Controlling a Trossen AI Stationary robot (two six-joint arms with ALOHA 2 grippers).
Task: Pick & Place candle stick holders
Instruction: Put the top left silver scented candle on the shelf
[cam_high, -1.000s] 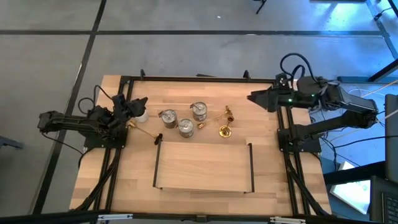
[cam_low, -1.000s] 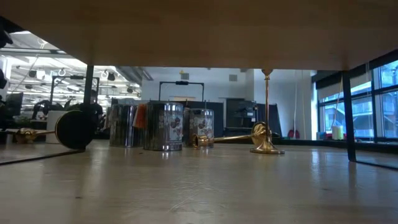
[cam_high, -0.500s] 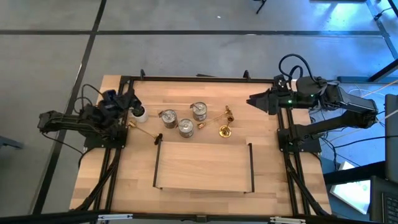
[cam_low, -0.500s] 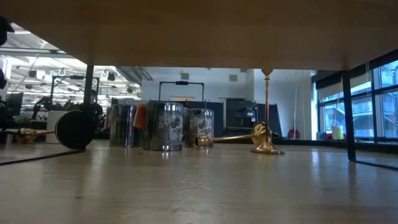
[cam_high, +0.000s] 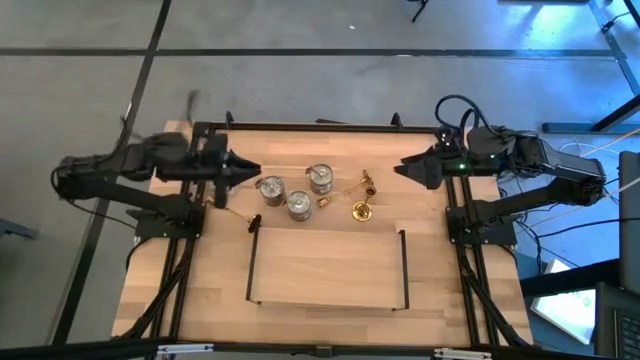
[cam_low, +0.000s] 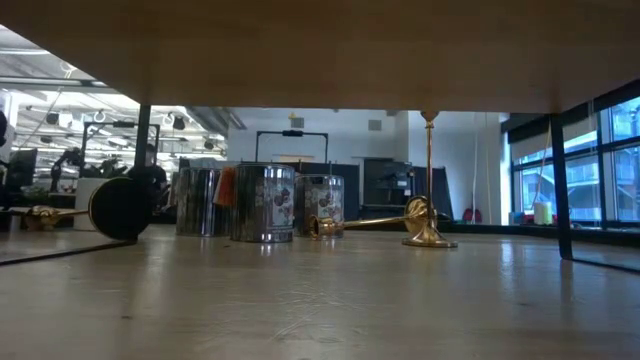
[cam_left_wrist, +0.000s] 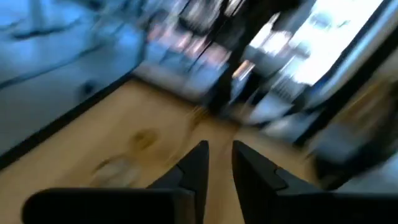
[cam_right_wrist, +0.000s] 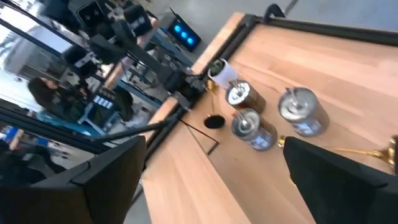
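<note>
silver holders (cam_high: 297, 192) between, apart from both jaws

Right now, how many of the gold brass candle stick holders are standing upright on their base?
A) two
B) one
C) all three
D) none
B: in the low view only one brass holder stands with its stem vertical; a second lies on its side beside it, and the third lies flat at far left next to its dark round base.

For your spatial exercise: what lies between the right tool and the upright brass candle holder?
In the high view, only bare wooden tabletop separates the right tool from the upright brass candle holder.
</note>
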